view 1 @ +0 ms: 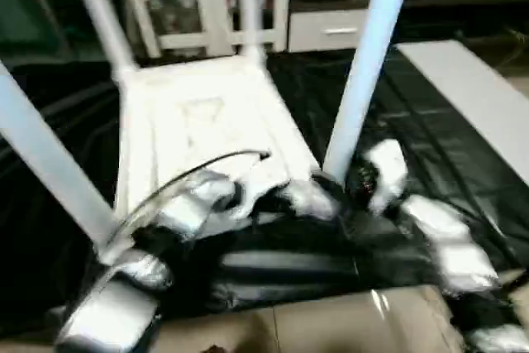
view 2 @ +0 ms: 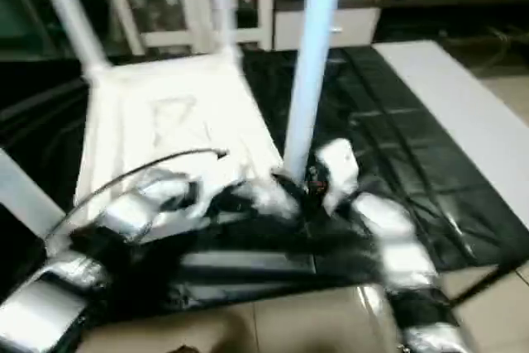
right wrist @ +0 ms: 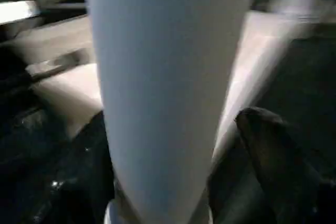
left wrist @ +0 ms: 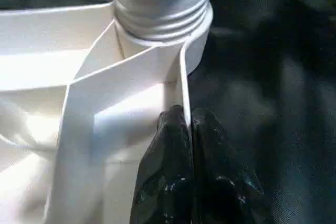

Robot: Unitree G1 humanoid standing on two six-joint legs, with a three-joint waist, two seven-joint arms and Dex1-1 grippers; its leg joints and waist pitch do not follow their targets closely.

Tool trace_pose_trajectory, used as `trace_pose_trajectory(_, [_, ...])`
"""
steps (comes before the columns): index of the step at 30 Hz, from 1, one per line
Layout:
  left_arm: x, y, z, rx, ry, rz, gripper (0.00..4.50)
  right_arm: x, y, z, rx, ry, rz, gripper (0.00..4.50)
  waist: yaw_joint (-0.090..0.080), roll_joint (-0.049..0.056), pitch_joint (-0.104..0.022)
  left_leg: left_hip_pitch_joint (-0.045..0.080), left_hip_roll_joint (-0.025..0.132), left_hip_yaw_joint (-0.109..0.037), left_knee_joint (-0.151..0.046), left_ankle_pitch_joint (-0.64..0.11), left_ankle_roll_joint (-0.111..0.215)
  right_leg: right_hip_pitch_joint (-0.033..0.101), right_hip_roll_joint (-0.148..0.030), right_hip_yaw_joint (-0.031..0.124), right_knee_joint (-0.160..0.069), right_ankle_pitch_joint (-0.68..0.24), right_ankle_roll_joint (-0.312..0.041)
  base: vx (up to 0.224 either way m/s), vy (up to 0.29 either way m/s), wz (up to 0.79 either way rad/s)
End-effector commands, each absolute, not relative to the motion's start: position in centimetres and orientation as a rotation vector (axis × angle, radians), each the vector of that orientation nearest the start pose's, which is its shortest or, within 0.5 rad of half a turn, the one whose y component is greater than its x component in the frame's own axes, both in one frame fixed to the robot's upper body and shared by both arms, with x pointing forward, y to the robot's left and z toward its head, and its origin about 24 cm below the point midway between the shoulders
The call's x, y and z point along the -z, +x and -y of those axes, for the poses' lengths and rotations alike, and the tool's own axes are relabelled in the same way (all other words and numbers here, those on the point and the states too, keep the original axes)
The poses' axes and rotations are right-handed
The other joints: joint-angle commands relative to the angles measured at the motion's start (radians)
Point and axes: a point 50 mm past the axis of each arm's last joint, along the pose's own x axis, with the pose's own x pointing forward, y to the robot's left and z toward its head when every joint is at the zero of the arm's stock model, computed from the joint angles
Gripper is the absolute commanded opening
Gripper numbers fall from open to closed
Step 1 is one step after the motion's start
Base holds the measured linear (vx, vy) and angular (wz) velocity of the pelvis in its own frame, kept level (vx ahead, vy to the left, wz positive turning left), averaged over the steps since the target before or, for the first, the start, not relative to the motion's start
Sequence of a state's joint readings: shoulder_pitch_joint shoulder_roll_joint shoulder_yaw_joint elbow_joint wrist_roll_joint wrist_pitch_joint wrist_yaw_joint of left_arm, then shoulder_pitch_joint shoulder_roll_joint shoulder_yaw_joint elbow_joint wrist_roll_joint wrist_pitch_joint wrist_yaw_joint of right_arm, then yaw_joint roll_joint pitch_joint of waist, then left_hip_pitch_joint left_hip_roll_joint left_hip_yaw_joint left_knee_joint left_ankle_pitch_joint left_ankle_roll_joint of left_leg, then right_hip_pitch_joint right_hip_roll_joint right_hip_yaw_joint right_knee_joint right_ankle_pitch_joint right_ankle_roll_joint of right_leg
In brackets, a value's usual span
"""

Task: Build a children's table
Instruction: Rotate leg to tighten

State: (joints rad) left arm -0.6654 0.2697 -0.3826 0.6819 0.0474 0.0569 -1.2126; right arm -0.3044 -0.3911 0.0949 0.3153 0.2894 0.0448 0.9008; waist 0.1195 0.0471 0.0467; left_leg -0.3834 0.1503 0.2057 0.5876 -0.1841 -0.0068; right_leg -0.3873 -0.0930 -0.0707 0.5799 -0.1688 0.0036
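Two black fingers (right wrist: 262, 145) of the right gripper (right wrist: 168, 161) stand apart around the near-right white tapered tubular leg (view 1: 368, 64), its long axis rising upright between them. Beside it, the left gripper (left wrist: 186, 145) pinches the upturned white plastic tabletop's rim (left wrist: 184, 77) below that corner socket (left wrist: 163, 19).

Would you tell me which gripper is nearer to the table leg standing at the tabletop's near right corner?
Right. The right gripper has its fingers on either side of that leg near its base. The left gripper is shut on the tabletop's thin rim, beside that leg's socket.
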Motion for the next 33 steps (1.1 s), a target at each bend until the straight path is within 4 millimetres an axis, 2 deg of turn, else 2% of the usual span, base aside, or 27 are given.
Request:
trace_pose_trajectory(1, [-2.9, 29.2, -9.5, 1.686, 0.443, -0.635, 0.00, -5.8, 28.4, 18.1, -1.030, -0.059, -0.210, 3.69, 0.003, -0.013, -0.067, 0.029, 0.101, -0.038, -0.074, -0.192, 0.101, 0.026, -0.077, 0.048, -0.041, -0.102, -0.278, 0.000, 0.000, 0.00])
trace_pose_trajectory(3, [-3.0, 29.2, -9.8, 1.695, 0.443, -0.655, 0.00, -5.8, 28.1, 18.1, -1.062, -0.060, -0.229, 3.69, 0.009, -0.012, -0.066, 0.027, 0.101, -0.038, -0.074, -0.191, 0.097, 0.027, -0.079, 0.048, -0.040, -0.112, -0.282, 0.000, 0.000, 0.00])
trace_pose_trajectory(4, [-3.2, 29.3, -9.9, 1.688, 0.441, -0.652, 0.00, -5.7, 28.0, 17.9, -1.103, -0.059, -0.256, 3.69, 0.014, -0.015, -0.062, 0.028, 0.101, -0.037, -0.077, -0.225, 0.075, 0.025, -0.083, 0.050, -0.048, -0.172, -0.273, 0.000, 0.000, 0.00])
trace_pose_trajectory(5, [-3.3, 29.5, -9.9, 1.679, 0.445, -0.644, 0.00, -5.7, 28.0, 17.7, -1.119, -0.059, -0.266, 3.69, 0.015, -0.015, -0.062, 0.029, 0.101, -0.037, -0.078, -0.236, 0.064, 0.025, -0.085, 0.051, -0.049, -0.192, -0.271, 0.000, 0.000, 0.00])
trace_pose_trajectory(8, [-3.5, 29.6, -9.9, 1.674, 0.464, -0.634, 0.00, -5.5, 28.1, 17.2, -1.144, -0.061, -0.278, 3.69, 0.014, -0.017, -0.057, 0.029, 0.100, -0.042, -0.084, -0.292, 0.021, 0.025, -0.091, 0.053, -0.059, -0.280, -0.247, 0.000, 0.000, 0.00])
trace_pose_trajectory(9, [-3.5, 29.6, -9.9, 1.667, 0.468, -0.627, 0.00, -5.4, 28.0, 16.9, -1.164, -0.060, -0.286, 3.69, 0.013, -0.020, -0.056, 0.032, 0.099, -0.042, -0.086, -0.313, 0.007, 0.022, -0.091, 0.054, -0.064, -0.311, -0.235, 0.000, 0.000, 0.00])
trace_pose_trajectory(11, [-3.6, 29.8, -9.6, 1.644, 0.466, -0.612, 0.00, -5.1, 27.9, 16.3, -1.200, -0.070, -0.312, 3.69, 0.014, -0.020, -0.056, 0.035, 0.098, -0.043, -0.087, -0.327, -0.008, 0.019, -0.091, 0.055, -0.067, -0.336, -0.224, 0.000, 0.000, 0.00])
trace_pose_trajectory(12, [-3.6, 29.8, -9.6, 1.644, 0.466, -0.612, 0.00, -5.1, 27.9, 16.3, -1.201, -0.070, -0.313, 3.54, 0.014, -0.019, -0.056, 0.034, 0.099, -0.044, -0.088, -0.322, -0.011, 0.020, -0.091, 0.055, -0.066, -0.327, -0.223, 0.000, 0.000, 0.00])
trace_pose_trajectory(15, [-3.7, 29.9, -9.5, 1.638, 0.467, -0.610, 0.00, -4.8, 27.8, 16.2, -1.222, -0.099, -0.345, 3.29, 0.014, -0.020, -0.059, 0.032, 0.098, -0.043, -0.087, -0.299, -0.007, 0.022, -0.089, 0.055, -0.062, -0.288, -0.226, 0.000, 0.000, 0.00])
trace_pose_trajectory(17, [-3.7, 29.9, -9.5, 1.637, 0.465, -0.610, 0.00, -4.6, 27.7, 16.5, -1.225, -0.139, -0.370, 3.29, 0.016, -0.021, -0.060, 0.033, 0.097, -0.040, -0.083, -0.278, 0.004, 0.022, -0.089, 0.055, -0.059, -0.254, -0.234, 0.000, 0.000, 0.00])
trace_pose_trajectory(18, [-3.7, 29.9, -9.5, 1.636, 0.466, -0.610, 0.00, -4.6, 27.6, 16.8, -1.223, -0.152, -0.378, 3.03, 0.017, -0.020, -0.060, 0.032, 0.097, -0.040, -0.082, -0.271, 0.007, 0.023, -0.089, 0.055, -0.058, -0.246, -0.236, 0.000, 0.000, 0.00])
trace_pose_trajectory(20, [-3.6, 29.9, -9.7, 1.633, 0.466, -0.612, 0.00, -4.8, 27.6, 17.3, -1.210, -0.147, -0.377, 2.97, 0.018, -0.021, -0.059, 0.030, 0.097, -0.041, -0.082, -0.265, 0.018, 0.025, -0.089, 0.054, -0.058, -0.250, -0.237, 0.000, 0.000, 0.00])
trace_pose_trajectory(21, [-3.6, 29.9, -9.8, 1.632, 0.467, -0.615, 0.00, -4.8, 27.6, 17.5, -1.208, -0.149, -0.380, 2.91, 0.018, -0.017, -0.059, 0.029, 0.098, -0.042, -0.082, -0.272, 0.017, 0.025, -0.090, 0.054, -0.060, -0.264, -0.236, 0.000, 0.000, 0.00])
trace_pose_trajectory(24, [-3.5, 29.9, -9.9, 1.630, 0.470, -0.618, 0.00, -4.8, 27.4, 17.6, -1.212, -0.139, -0.391, 2.72, 0.017, -0.019, -0.059, 0.031, 0.098, -0.042, -0.083, -0.283, 0.012, 0.024, -0.088, 0.054, -0.061, -0.275, -0.233, 0.000, 0.000, 0.00])
trace_pose_trajectory(28, [-3.5, 29.8, -10.0, 1.630, 0.471, -0.624, 0.00, -4.7, 27.2, 17.6, -1.220, -0.139, -0.400, 2.66, 0.018, -0.018, -0.061, 0.030, 0.098, -0.042, -0.082, -0.264, 0.017, 0.026, -0.087, 0.053, -0.056, -0.226, -0.245, 0.000, 0.000, 0.00])
trace_pose_trajectory(33, [-3.3, 29.9, -10.1, 1.610, 0.473, -0.627, 0.00, -4.4, 27.6, 17.3, -1.170, -0.122, -0.375, 2.65, 0.018, -0.018, -0.061, 0.031, 0.098, -0.041, -0.081, -0.268, 0.015, 0.026, -0.088, 0.053, -0.057, -0.237, -0.246, 0.000, 0.000, 0.00])
